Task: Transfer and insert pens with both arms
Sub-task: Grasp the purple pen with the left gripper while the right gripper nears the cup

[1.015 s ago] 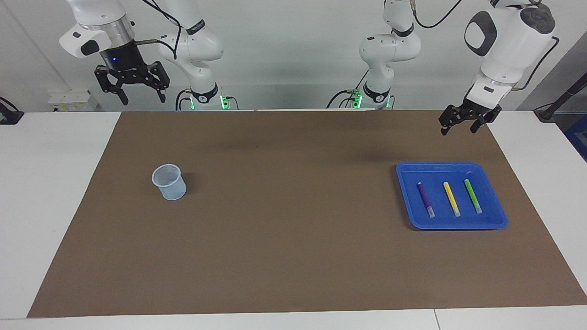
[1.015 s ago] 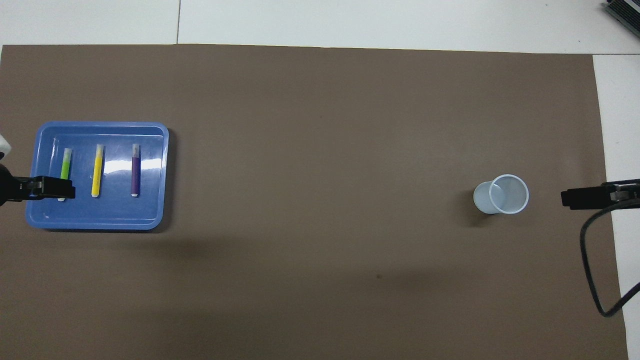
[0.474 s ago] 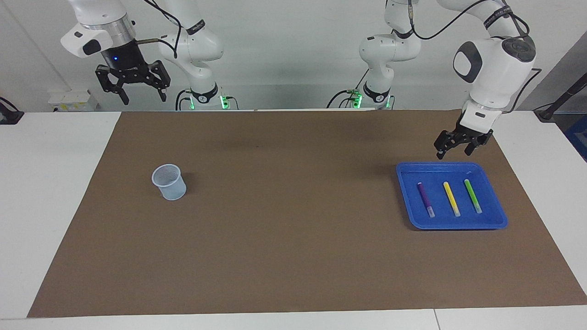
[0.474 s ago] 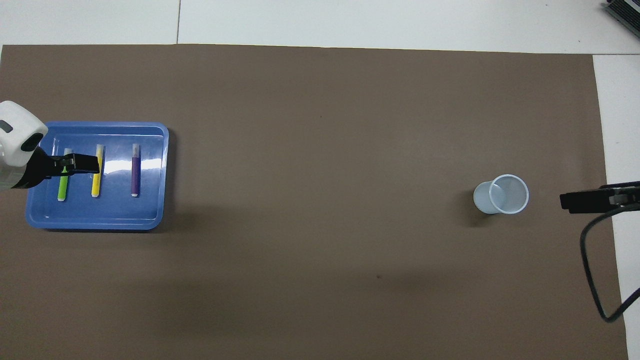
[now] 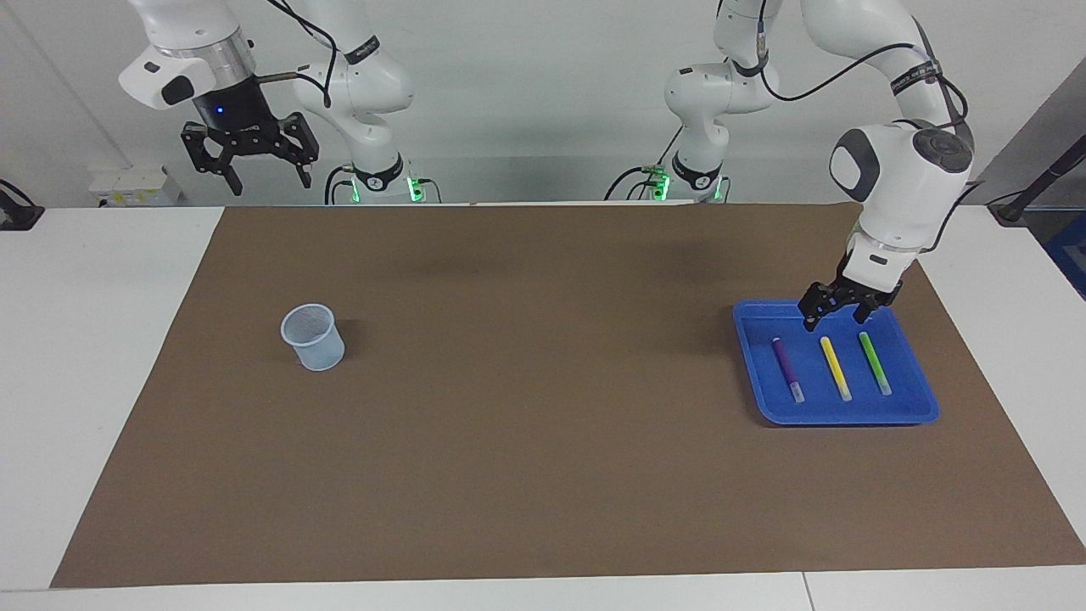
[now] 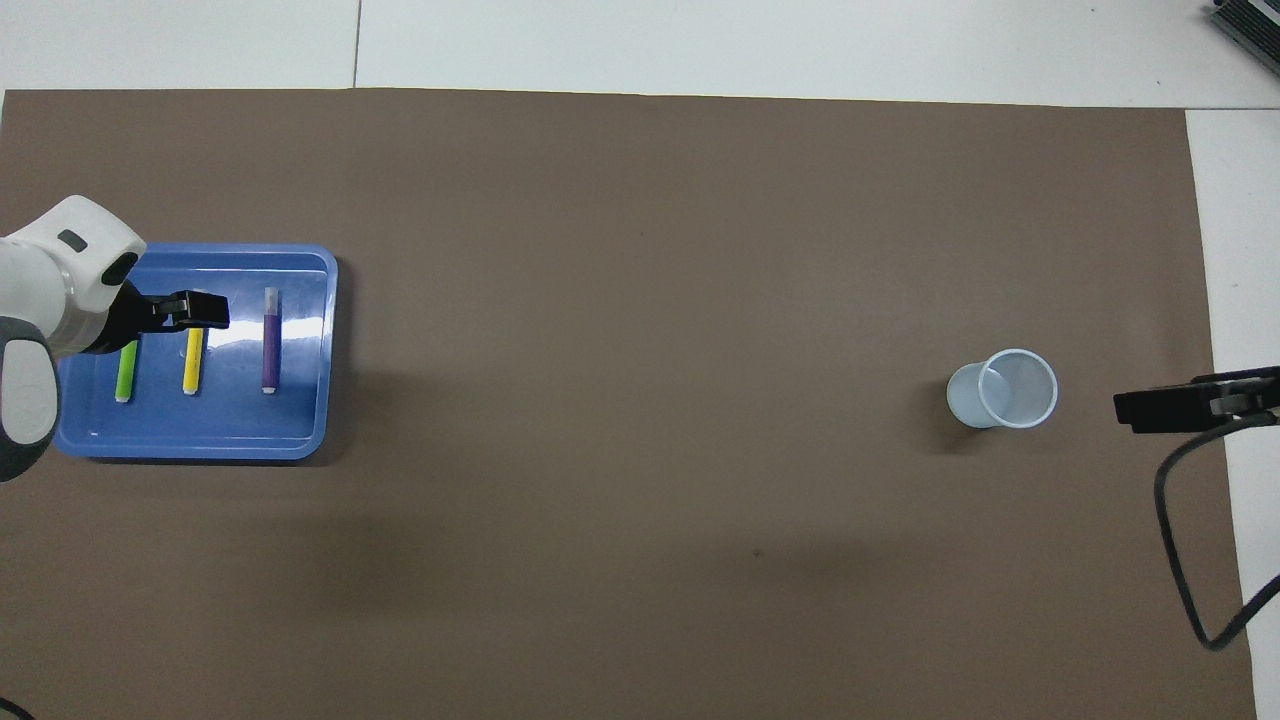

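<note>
Pens, purple (image 5: 786, 369), yellow (image 5: 835, 367) and green (image 5: 875, 362), lie side by side in the blue tray (image 5: 920, 408) at the left arm's end of the desk (image 5: 102, 339). The left gripper (image 5: 836, 320), fingers released, has dropped over the yellow pen, about to pick. The right gripper (image 5: 263, 174) waits, released, above the desk edge near the cup (image 5: 314, 337).

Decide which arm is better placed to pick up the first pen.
Left. Its open end effector hangs over the blue tray, above the yellow pen. The right end effector waits raised at the cup's end.

Pens purple (image 5: 785, 363), yellow (image 5: 834, 365), green (image 5: 873, 361) — tray (image 5: 848, 412) blue.
</note>
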Motion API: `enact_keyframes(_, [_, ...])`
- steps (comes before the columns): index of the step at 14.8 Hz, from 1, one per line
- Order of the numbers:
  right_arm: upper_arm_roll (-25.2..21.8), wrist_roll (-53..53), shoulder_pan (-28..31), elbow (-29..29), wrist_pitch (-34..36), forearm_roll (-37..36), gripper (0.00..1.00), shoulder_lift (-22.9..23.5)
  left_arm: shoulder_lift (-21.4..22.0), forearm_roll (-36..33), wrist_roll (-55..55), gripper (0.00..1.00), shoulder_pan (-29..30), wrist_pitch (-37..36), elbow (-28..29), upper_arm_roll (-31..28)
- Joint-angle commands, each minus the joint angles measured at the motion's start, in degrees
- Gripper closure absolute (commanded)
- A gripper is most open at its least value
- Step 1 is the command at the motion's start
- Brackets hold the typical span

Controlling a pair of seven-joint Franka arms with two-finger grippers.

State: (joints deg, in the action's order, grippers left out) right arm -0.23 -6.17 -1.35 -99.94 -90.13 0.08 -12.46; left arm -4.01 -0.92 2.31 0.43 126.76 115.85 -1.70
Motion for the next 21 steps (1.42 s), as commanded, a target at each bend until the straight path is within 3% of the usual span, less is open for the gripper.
enact_keyframes(1, [0.23, -0.6, 0.2, -1.84, -0.31, -0.43, 0.0, -1.69, -2.66, -0.48, 2.52, 0.0, -0.51, 2.26, -0.1, -0.05])
enact_keyframes(7, [0.32, -0.42, -0.41, -3.59, -1.35, -0.17, 0.0, -1.17, -8.47, -0.48, 5.52, 0.0, -0.87, 9.64, -0.19, -0.05])
enact_keyframes(21, [0.32, 8.98, -6.92, -7.9, -9.53, -0.08, 0.0, 2.26, -12.95, -0.48, 5.52, 0.03, -1.66, 12.72, 0.34, -0.05])
